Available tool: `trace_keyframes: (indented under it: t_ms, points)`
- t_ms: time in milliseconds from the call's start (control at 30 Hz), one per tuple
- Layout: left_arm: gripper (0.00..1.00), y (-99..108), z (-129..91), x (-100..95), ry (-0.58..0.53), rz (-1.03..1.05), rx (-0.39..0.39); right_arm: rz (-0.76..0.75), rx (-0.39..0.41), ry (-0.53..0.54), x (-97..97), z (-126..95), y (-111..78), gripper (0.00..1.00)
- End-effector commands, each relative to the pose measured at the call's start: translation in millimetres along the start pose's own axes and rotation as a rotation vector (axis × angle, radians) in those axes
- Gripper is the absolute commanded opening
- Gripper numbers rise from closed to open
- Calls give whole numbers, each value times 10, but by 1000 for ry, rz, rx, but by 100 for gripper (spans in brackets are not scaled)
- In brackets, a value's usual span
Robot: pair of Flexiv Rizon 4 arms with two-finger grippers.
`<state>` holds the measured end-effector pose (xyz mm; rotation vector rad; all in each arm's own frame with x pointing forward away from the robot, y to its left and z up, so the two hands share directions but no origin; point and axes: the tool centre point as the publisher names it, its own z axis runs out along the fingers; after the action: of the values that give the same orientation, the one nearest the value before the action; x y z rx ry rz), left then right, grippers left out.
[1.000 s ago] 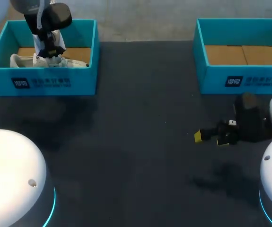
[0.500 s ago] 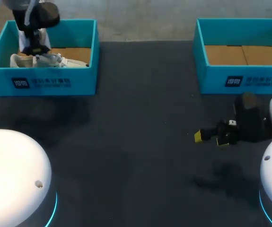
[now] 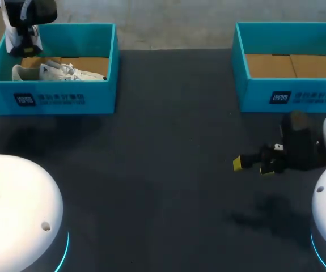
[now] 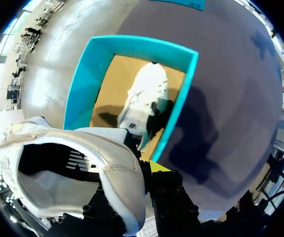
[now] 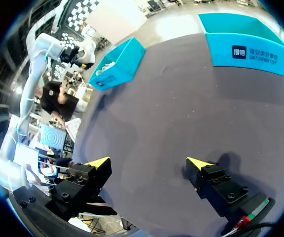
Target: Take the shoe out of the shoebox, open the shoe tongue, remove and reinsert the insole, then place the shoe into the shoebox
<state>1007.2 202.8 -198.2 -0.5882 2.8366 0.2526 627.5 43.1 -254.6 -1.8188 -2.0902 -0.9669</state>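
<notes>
The left hand (image 4: 144,173) is clenched on the collar of a white low-top sneaker (image 4: 67,168), holding it high above the open teal cardboard shoebox (image 4: 82,84), where a 2nd white sneaker (image 4: 144,101) lies. The right hand (image 5: 149,168) hangs released, fingers spread, well above the dark surface (image 3: 163,170). The take-out step looks nearly done; next, the sneaker needs carrying to mid-surface for the tongue. Since 1.0 s ago the left arm has moved level above the box toward the far left corner.

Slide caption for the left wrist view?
Left gripper holds a white shoe above the teal shoebox, where a second shoe lies.
</notes>
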Motion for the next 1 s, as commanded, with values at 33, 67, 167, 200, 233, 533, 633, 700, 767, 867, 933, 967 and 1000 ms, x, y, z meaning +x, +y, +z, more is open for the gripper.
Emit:
trace_keyframes:
  t_ms: [33, 67, 167, 200, 233, 533, 633, 700, 767, 867, 933, 967, 1000]
  points:
    - [0, -19, 46, -206, 27, -20, -4, 1, -2, -5, 16, -7, -20, 100]
    - [0, -19, 46, -206, 27, -20, -4, 1, -2, -5, 16, -7, -20, 100]
    - [0, -1, 96, -321, 23, -34, -14, 1, -2, -5, 16, -7, -20, 100]
    - [0, 3, 128, -416, 30, -37, -10, 1, -2, -5, 16, -7, -20, 100]
    - [0, 2, 142, -447, 30, -38, -10, 1, -2, -5, 16, -7, -20, 100]
    - [0, 21, 304, -815, 32, -84, -26, 1, -2, -5, 16, -7, -20, 100]
    - [0, 19, 362, -952, 31, -95, -37, 1, -2, -5, 16, -7, -20, 100]
    - [0, 5, 410, -1021, 34, -96, -49, 1, -2, -5, 16, -7, -20, 100]
    - [0, -6, 452, -1075, 37, -99, -46, 1, -2, -5, 16, -7, -20, 100]
    - [0, -19, 499, -1146, 41, -105, -33, 1, -2, -5, 16, -7, -20, 100]
    - [0, -21, 547, -1204, 39, -118, -25, 1, -2, -5, 16, -7, -20, 100]
    - [0, -15, 579, -1236, 46, -133, -32, 1, -2, -5, 16, -7, -20, 100]
    - [0, -7, 607, -1264, 48, -137, -36, 1, -2, -5, 16, -7, -20, 100]
